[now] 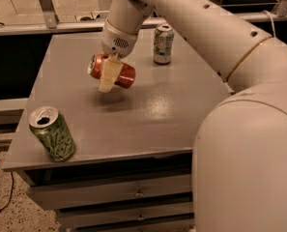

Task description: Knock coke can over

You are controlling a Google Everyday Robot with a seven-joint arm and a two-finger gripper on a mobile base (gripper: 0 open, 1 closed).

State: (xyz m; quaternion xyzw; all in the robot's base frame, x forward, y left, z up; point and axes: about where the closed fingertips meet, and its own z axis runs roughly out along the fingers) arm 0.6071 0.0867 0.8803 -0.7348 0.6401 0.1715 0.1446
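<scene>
The gripper (108, 77) is releasing the sideways coke can (126, 76) above the table (181, 110).

So the arm (201, 25) comes in from the right side of the shot, with one huge rounded white segment filling the lower right corner. From there it runs up and leftward along a thick link with small holes in it. The wrist (120, 35) bends down off the top of that link, pointing the gripper (110, 79) down and a bit left, roughly mid-frame on the left half. Its jaws are opening around the coke can (127, 76). One cream finger (107, 74) crosses the can's front, and the other's hidden behind it.
</scene>
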